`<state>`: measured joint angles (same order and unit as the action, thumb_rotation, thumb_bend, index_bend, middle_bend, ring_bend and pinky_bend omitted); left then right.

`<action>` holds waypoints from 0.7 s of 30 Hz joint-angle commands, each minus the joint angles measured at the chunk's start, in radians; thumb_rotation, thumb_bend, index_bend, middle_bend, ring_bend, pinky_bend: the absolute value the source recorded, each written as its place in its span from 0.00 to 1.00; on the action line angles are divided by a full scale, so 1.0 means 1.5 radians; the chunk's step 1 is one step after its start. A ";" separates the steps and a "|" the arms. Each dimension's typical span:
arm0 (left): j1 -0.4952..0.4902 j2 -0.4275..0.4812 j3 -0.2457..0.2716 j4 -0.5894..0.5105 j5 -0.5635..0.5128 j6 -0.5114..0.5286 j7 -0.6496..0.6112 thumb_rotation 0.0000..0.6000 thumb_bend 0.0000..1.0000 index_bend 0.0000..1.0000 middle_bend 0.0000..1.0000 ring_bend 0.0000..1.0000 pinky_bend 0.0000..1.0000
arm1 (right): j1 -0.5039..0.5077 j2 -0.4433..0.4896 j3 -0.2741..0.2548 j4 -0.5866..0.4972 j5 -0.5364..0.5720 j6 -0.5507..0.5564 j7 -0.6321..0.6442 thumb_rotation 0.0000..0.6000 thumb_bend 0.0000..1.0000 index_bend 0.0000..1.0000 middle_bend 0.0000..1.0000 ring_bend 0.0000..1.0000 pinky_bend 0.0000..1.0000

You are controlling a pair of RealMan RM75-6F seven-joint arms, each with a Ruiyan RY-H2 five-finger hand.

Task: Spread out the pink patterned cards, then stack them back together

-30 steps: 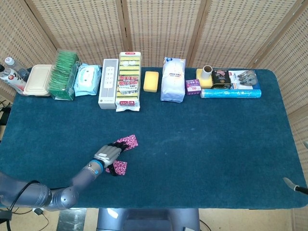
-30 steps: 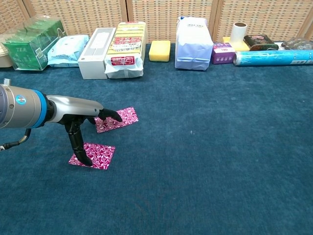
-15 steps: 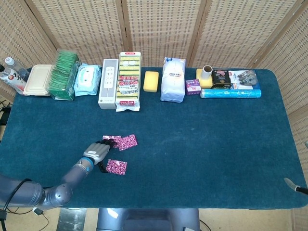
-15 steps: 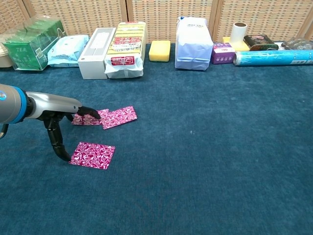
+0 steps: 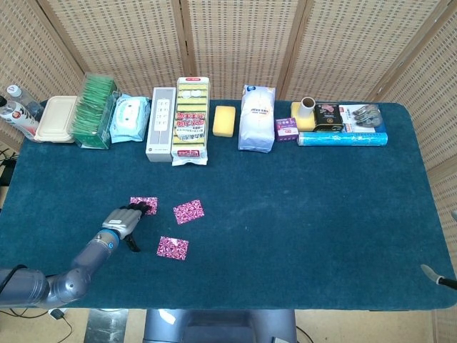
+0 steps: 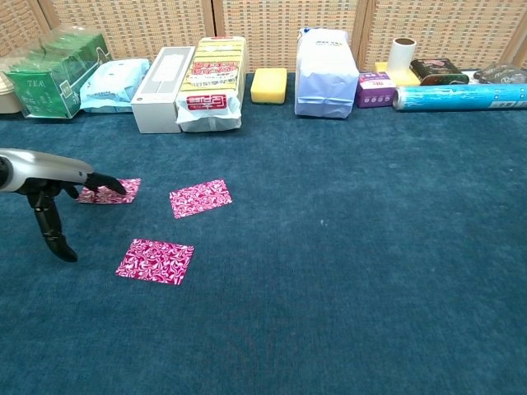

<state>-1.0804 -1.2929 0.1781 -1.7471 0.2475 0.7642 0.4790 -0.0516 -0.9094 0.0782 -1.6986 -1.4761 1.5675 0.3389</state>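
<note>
Three pink cards lie apart on the near-left cloth: one (image 6: 111, 191) under the left hand's (image 6: 62, 193) fingertips, pressed not grasped, one (image 6: 200, 198) just right of it, one (image 6: 156, 261) nearer. Flat cards on nap resist lifting — restacking could snag or buckle them. The green box (image 6: 53, 72) reads "TEA" — other labels are unreadable. The right hand is unseen.

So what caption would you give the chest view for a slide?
Three pink patterned cards lie spread apart on the blue table, the left robot hand touching the leftmost card.

Yellow sponge (image 5: 224, 120) beside white bag (image 5: 256, 118); blue roll (image 5: 342, 138) far right.
</note>
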 commanded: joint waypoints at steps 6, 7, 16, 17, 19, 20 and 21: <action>0.033 0.061 -0.017 -0.014 0.061 -0.020 -0.057 1.00 0.07 0.00 0.00 0.00 0.07 | 0.000 0.001 0.000 -0.002 0.000 0.000 0.000 1.00 0.00 0.08 0.00 0.00 0.00; 0.039 0.073 -0.022 -0.021 0.074 -0.020 -0.067 1.00 0.07 0.00 0.00 0.00 0.07 | 0.000 0.001 0.000 -0.002 0.000 0.000 -0.001 1.00 0.00 0.08 0.00 0.00 0.00; 0.068 0.129 -0.031 -0.054 0.148 -0.014 -0.099 1.00 0.07 0.00 0.00 0.00 0.07 | -0.001 0.001 -0.001 -0.003 0.000 -0.001 0.000 1.00 0.00 0.08 0.00 0.00 0.00; 0.070 0.130 -0.031 -0.055 0.151 -0.013 -0.100 1.00 0.07 0.00 0.00 0.00 0.07 | -0.001 0.002 -0.001 -0.003 0.000 0.000 -0.001 1.00 0.00 0.08 0.00 0.00 0.00; 0.076 0.131 -0.033 -0.054 0.158 -0.004 -0.104 1.00 0.07 0.00 0.00 0.00 0.07 | -0.001 0.001 -0.001 -0.003 0.000 0.000 -0.001 1.00 0.00 0.08 0.00 0.00 0.00; 0.084 0.127 -0.037 -0.051 0.173 0.012 -0.106 1.00 0.07 0.00 0.00 0.00 0.07 | -0.001 0.001 -0.001 -0.003 -0.001 -0.001 -0.002 1.00 0.00 0.08 0.00 0.00 0.00; 0.091 0.123 -0.039 -0.049 0.185 0.025 -0.107 1.00 0.07 0.00 0.00 0.00 0.07 | -0.001 0.001 -0.001 -0.004 -0.001 -0.001 -0.002 1.00 0.00 0.08 0.00 0.00 0.00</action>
<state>-0.9651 -1.0995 0.1273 -1.8265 0.4840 0.7627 0.3237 -0.0528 -0.9075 0.0762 -1.7040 -1.4772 1.5660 0.3356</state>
